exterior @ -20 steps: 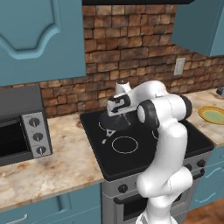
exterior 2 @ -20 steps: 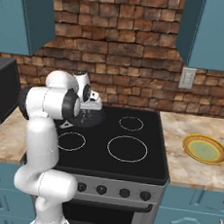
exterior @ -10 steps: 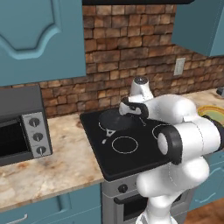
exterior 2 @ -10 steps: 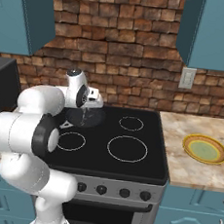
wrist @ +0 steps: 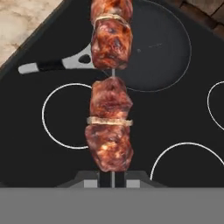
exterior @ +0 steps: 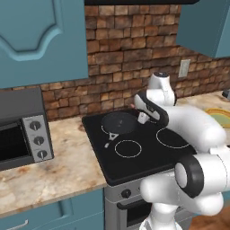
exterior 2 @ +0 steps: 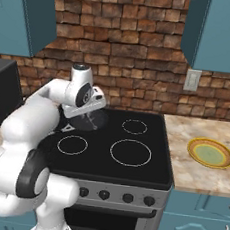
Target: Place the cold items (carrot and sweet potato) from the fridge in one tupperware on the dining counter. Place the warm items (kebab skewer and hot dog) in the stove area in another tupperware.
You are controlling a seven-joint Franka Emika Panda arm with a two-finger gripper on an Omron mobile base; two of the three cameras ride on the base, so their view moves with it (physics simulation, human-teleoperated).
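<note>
Nearest the hand camera, the jaws are clenched on the bare stick end of the kebab skewer (wrist: 111, 94), which runs straight away from the gripper (wrist: 112, 178) with two clusters of browned meat strung along it and a short gap of bare stick between them. The skewer hangs clear above the stove area (exterior: 148, 150), over the ground between the near left ring burner and the frying pan (wrist: 153, 46) that sits on the far left burner. Judged from its build, the skewer is light and stiff but very thin, so it could twist or slip between the jaws; the meat pieces may slide along the stick, and the bare end now held appears the soundest place to take it. In the base views the arm is folded forward over the cooktop from its front edge, elbow low, wrist bent down above the pan. Beyond the stove on its right, a yellow plate (exterior 2: 210, 152) lies on the beige worktop (exterior 2: 191, 170); a toaster oven (exterior: 21, 130) stands to its left.
</note>
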